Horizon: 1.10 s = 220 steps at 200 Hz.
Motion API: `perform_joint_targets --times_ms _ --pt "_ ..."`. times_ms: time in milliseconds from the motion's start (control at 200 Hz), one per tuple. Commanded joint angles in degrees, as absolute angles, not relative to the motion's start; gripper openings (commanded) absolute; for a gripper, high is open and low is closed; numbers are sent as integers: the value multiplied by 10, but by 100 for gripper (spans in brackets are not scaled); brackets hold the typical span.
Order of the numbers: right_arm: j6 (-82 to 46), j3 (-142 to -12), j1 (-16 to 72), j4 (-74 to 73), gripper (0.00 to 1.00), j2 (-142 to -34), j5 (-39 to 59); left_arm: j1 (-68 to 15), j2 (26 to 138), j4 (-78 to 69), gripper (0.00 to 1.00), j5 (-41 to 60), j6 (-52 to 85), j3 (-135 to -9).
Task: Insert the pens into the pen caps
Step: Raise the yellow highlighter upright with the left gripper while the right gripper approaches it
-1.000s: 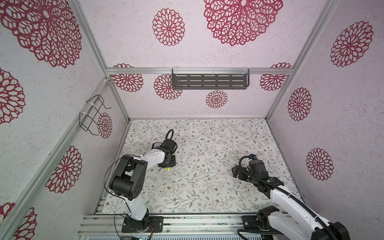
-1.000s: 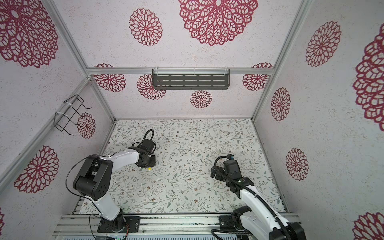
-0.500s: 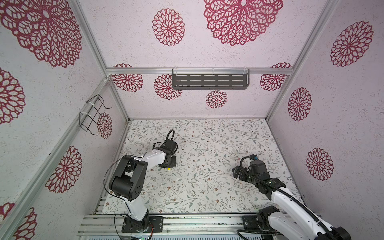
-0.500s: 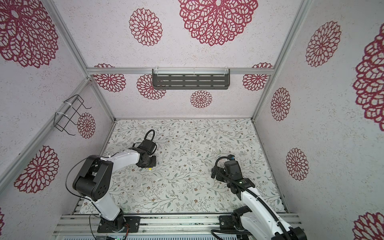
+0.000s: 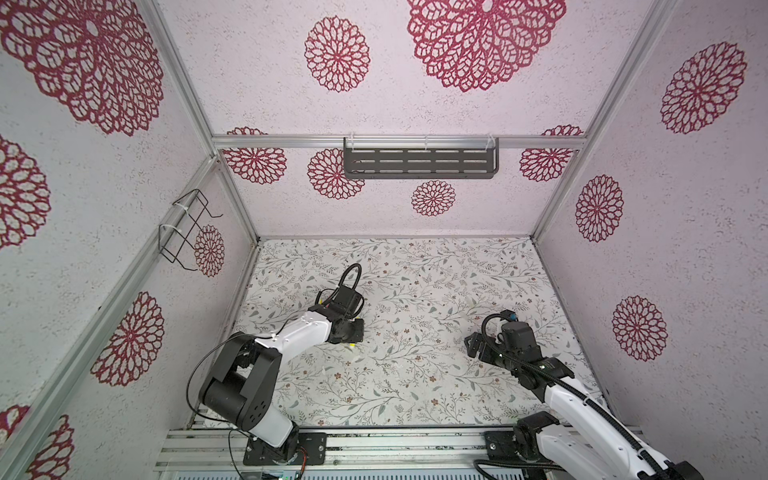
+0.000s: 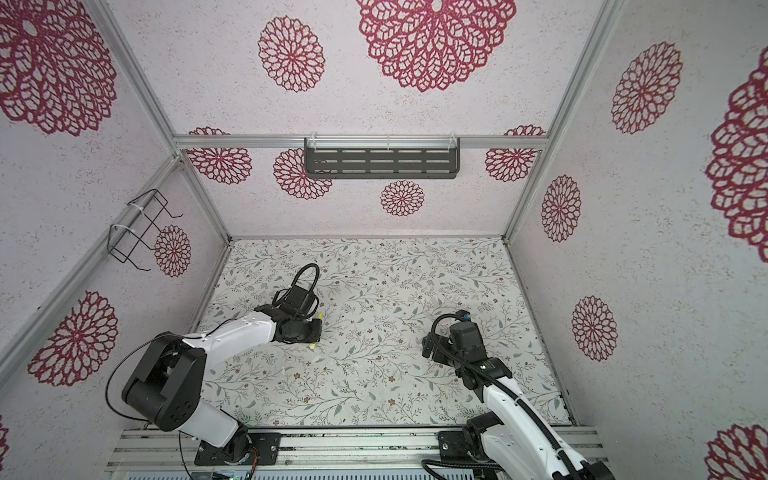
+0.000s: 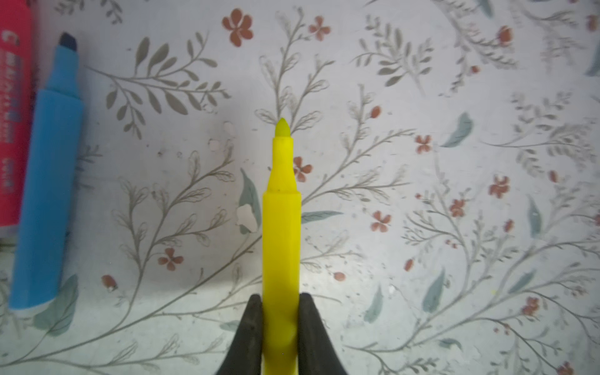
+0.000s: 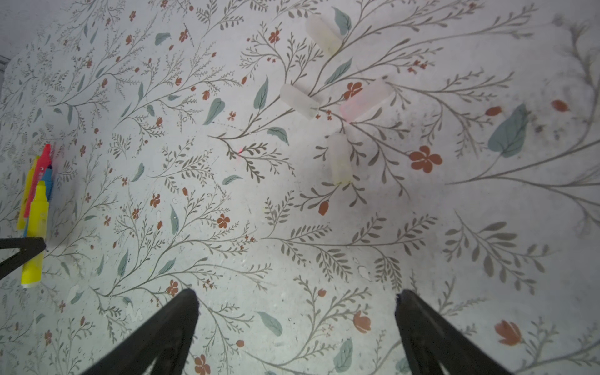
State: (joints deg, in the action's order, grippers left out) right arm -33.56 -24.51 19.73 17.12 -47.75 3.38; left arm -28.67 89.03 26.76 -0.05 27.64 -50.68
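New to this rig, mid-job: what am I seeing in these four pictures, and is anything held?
Two robot arms stand at a flowered table inside a walled booth. Both top views look down from overhead; the other two pictures come from cameras on the wrists. The left gripper is shut on an uncapped yellow pen; a blue pen and a pink pen lie nearby. The right gripper is open and empty, with four clear caps on the table ahead of it.

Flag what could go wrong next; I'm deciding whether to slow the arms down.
The left claw pinches the yellow pen toward its tail, so it may pivot when pushed into a cap. The clear caps lie flat and close together; the open right claw could knock a neighbour.
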Motion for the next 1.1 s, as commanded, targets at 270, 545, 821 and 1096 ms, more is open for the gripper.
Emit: perform_joint_targets --times_ms 270,545,821,1096 --pt "-387 -240 228 -94 92 -465 306 -370 747 92 3 75 293 -421" --pt "-409 -267 288 -186 80 -531 305 -424 661 -4 2 68 310 -372" --pt "-424 -310 360 -268 73 -617 289 -465 638 -62 2 52 327 -345" --pt "-414 -361 395 -278 67 -671 285 -483 622 -69 2 43 328 -338"
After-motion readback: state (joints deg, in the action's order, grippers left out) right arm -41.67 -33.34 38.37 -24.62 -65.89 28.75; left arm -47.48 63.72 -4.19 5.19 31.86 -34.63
